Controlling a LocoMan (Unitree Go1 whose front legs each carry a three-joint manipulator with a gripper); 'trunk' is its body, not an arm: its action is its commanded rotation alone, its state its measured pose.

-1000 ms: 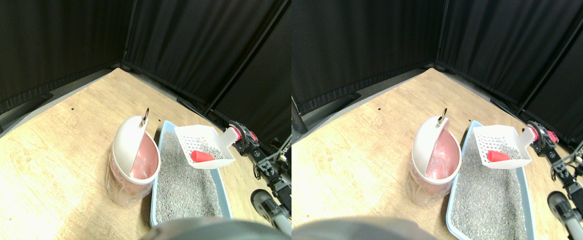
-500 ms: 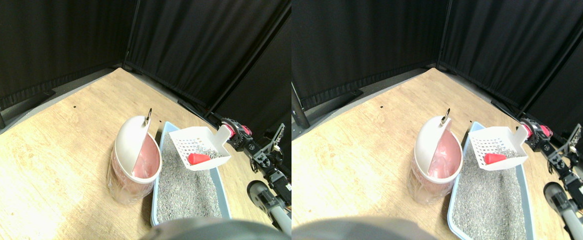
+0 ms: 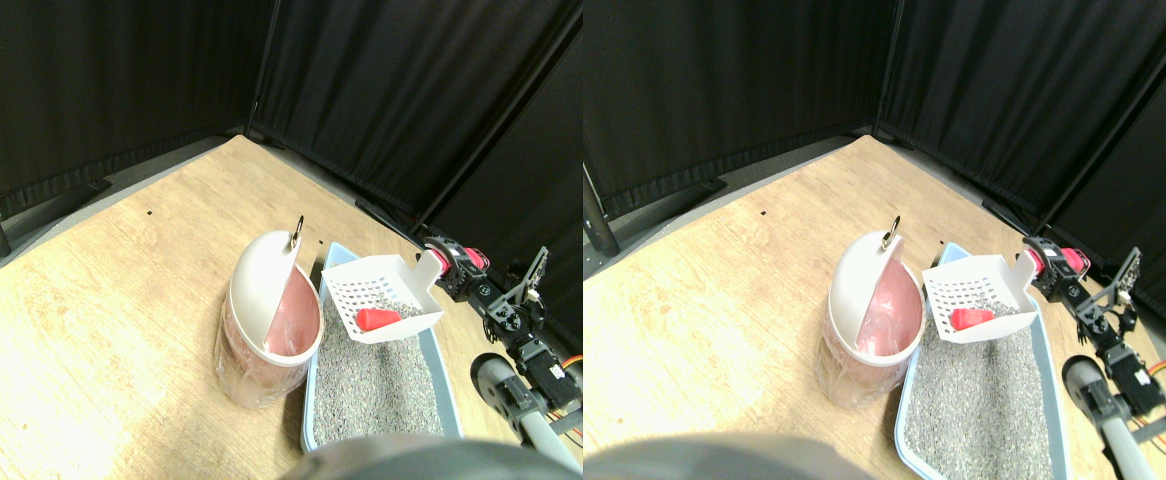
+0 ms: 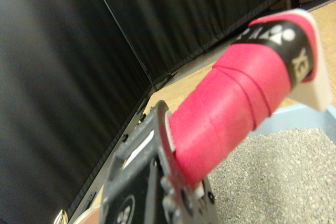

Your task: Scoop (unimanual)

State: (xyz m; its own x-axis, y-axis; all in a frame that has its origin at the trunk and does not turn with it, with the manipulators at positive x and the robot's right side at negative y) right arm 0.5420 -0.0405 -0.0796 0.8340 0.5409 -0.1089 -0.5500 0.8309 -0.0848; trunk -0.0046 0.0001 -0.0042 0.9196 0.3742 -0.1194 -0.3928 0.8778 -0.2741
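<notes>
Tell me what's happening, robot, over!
Right gripper shut on scoop handle. Red piece aboard, over litter tray. Bin beside, flap open, path clear.

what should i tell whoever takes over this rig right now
Right gripper: clamped on the pink-wrapped handle of the white slotted plastic scoop, held raised above the litter.
Red wedge-shaped piece lies in the scoop with some grit.
Pale blue litter tray of grey granules sits beside the white swing-lid bin with pink liner.
Done: piece scooped and lifted.
Left: carry the scoop over the bin's opening and tip the piece in.
</notes>
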